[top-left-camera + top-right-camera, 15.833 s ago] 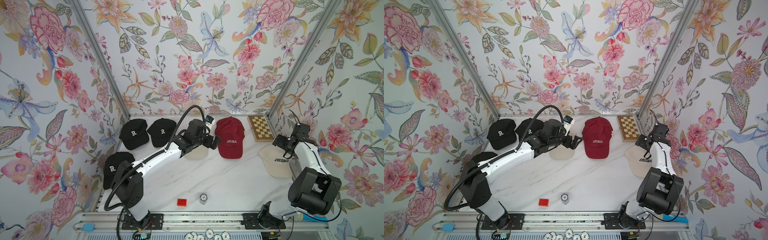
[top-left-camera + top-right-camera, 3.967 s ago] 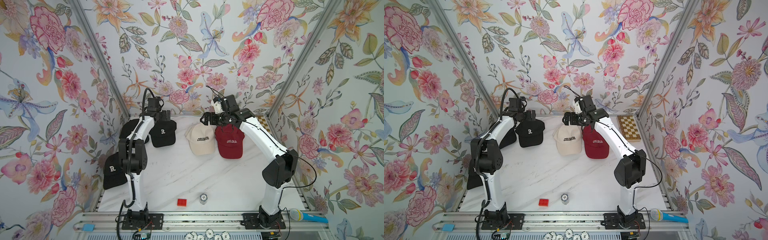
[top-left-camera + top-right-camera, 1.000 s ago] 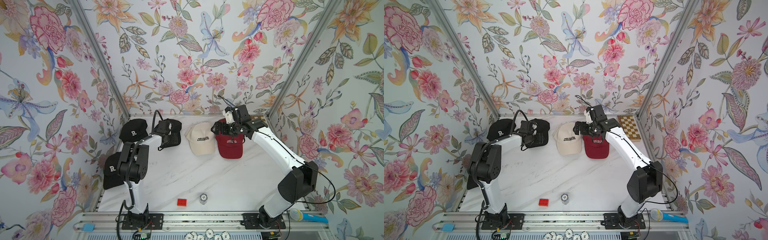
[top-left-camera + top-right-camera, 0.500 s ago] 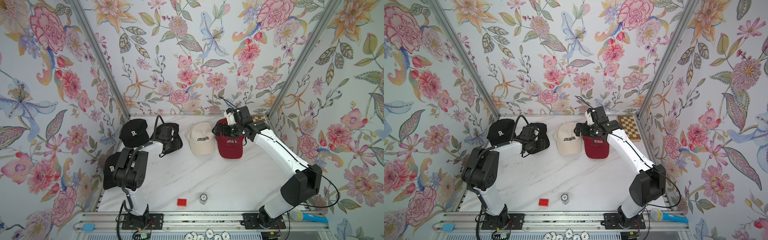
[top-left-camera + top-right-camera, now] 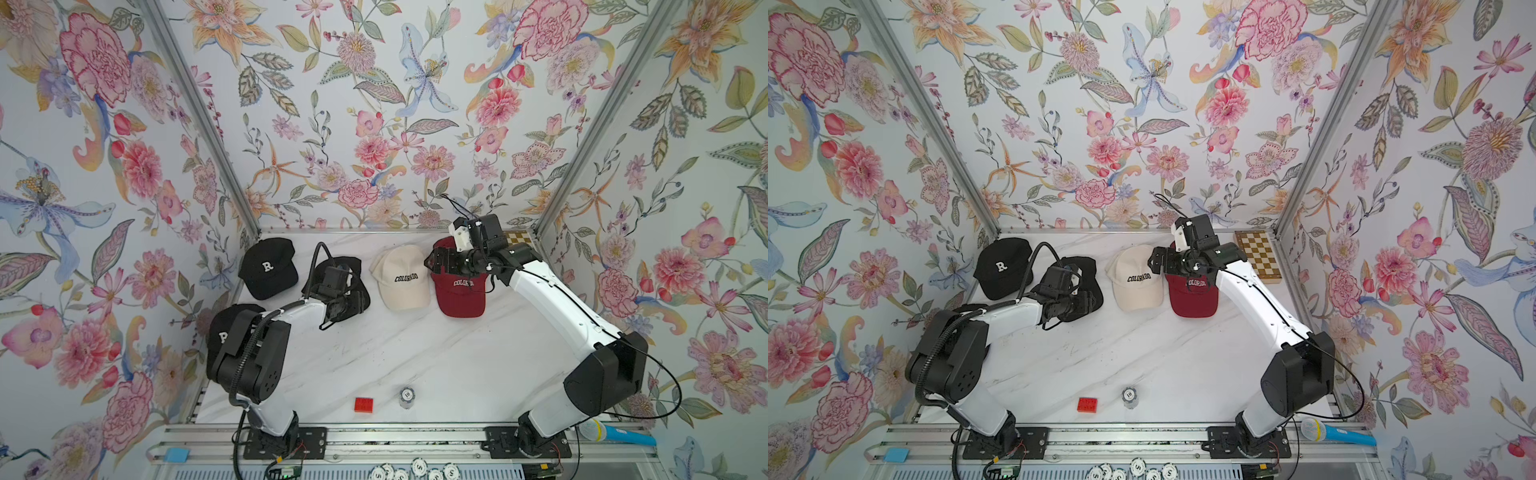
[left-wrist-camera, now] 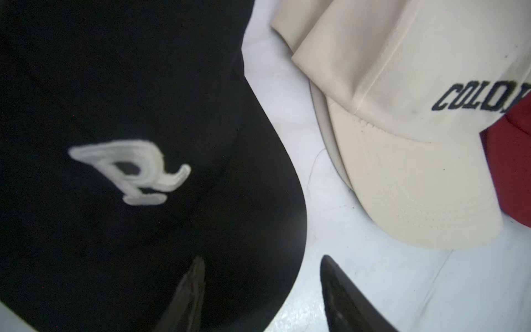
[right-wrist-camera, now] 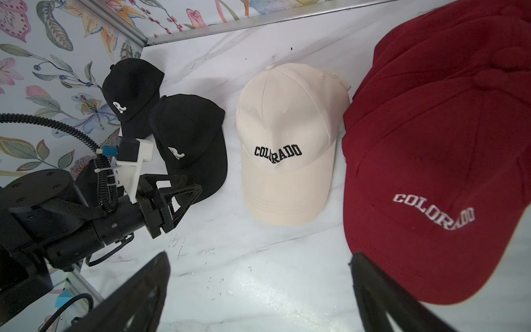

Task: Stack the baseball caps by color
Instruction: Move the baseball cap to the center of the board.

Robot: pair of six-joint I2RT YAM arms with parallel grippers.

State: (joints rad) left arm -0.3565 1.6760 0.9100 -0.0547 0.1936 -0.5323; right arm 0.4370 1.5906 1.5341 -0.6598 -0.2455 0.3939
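My left gripper (image 6: pixel 261 258) stands part open astride the brim edge of a black cap (image 7: pixel 189 126), which lies just beside the cream cap (image 7: pixel 287 120). Its crown is soft and light, I judge, so the stiff brim is where to pinch. My right gripper (image 7: pixel 258 287) hangs wide and empty above the red cap (image 7: pixel 431 149).

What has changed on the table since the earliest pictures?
The cream cap moved from the right wall to mid-table, atop another. The left gripper moved to a black cap's brim; the right gripper to the red cap. That black cap shifted a little toward the front and right; the rest stayed.
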